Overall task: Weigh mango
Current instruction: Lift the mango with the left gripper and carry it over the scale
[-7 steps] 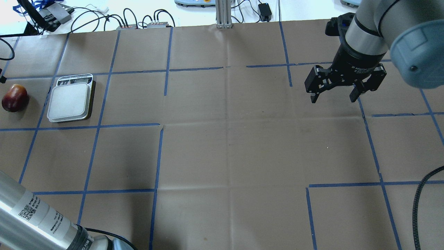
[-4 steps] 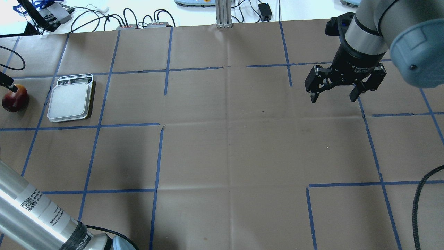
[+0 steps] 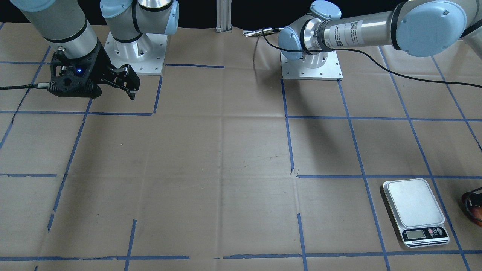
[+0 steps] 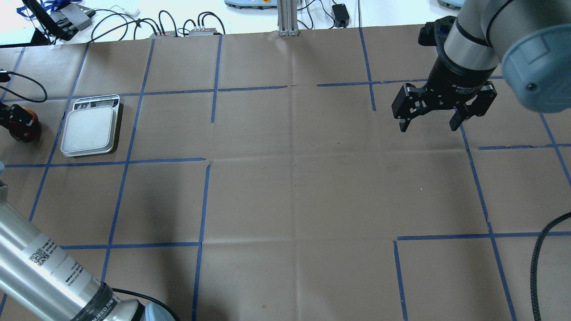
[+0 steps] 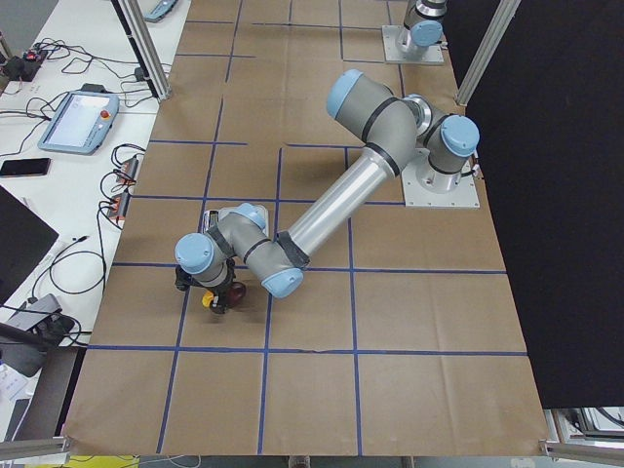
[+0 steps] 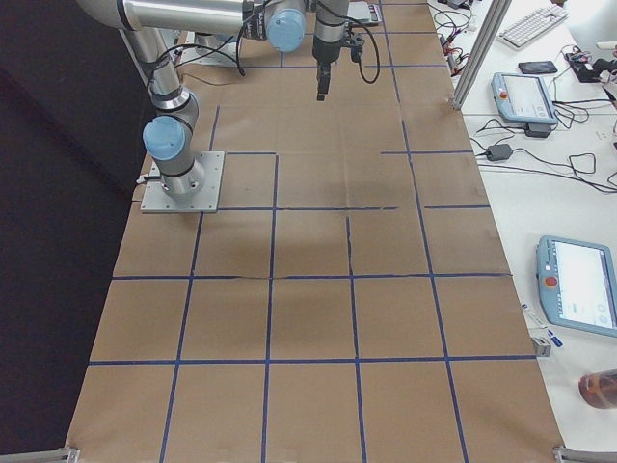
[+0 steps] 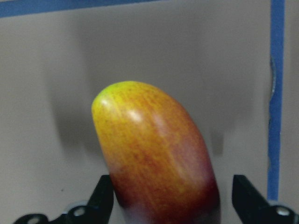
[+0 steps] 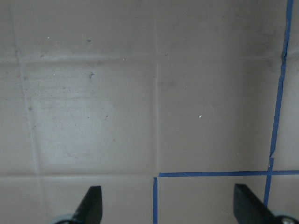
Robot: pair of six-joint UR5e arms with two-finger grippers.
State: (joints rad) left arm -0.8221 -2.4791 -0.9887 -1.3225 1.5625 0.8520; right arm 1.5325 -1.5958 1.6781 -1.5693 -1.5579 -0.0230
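The mango [image 7: 154, 154], dark red with a yellow-orange tip, lies on the brown paper at the table's far left, left of the white scale [image 4: 89, 130]. My left gripper [image 4: 13, 117] is open and low over the mango [image 4: 23, 132], one finger on each side of it in the left wrist view [image 7: 173, 207]. The exterior left view shows the gripper [image 5: 216, 291] over the mango's middle. The scale's platform [image 3: 413, 203] is bare. My right gripper [image 4: 428, 125] is open and empty, hovering over the table's far right part.
Blue tape lines divide the paper-covered table [image 4: 294, 187]. Cables and small boxes [image 4: 178, 26] lie along the back edge beside an aluminium post [image 4: 287, 18]. The left arm's cable [image 4: 26, 82] loops near the mango.
My left gripper has come in from the left edge and down over the mango, now covering part of it. The mango has shifted slightly towards the scale; the scale and right arm have not moved.
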